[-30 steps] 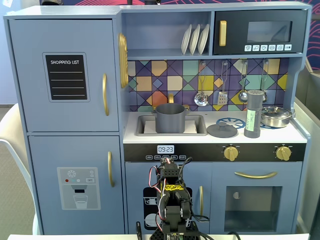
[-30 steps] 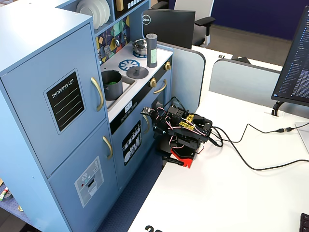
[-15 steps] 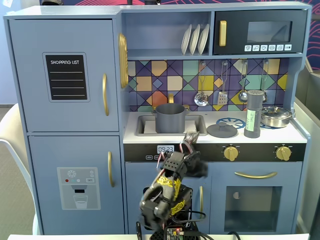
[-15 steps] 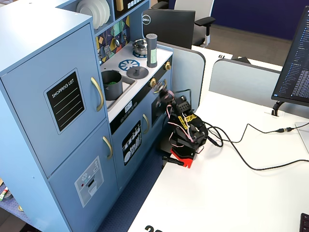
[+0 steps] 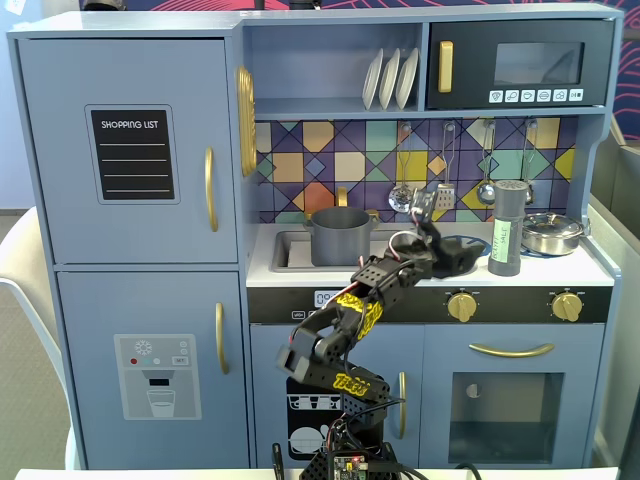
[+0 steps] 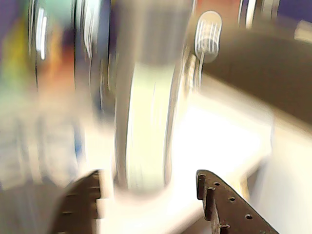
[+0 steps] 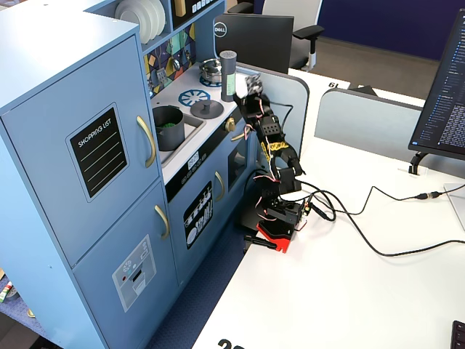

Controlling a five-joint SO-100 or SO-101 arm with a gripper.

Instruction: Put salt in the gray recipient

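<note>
The salt (image 5: pixel 507 228) is a tall dark gray shaker with a pale green label, upright on the counter's right side in a fixed view, and also in the other fixed view (image 7: pixel 228 75). The gray recipient (image 5: pixel 340 235) is a matte pot standing in the sink, left of the arm; it also shows in the other fixed view (image 7: pixel 168 125). My gripper (image 5: pixel 425 203) is raised over the stove area, left of the salt and apart from it. The blurred wrist view shows the salt (image 6: pixel 146 122) straight ahead between the spread jaws of my gripper (image 6: pixel 148 183), which is open and empty.
A shiny silver pan (image 5: pixel 552 233) sits right of the salt. A flat gray knobbed lid (image 7: pixel 206 107) lies on the counter between the pot and the salt. Utensils (image 5: pixel 486 160) hang on the tiled back wall. A shelf and microwave (image 5: pixel 520 65) overhang the counter.
</note>
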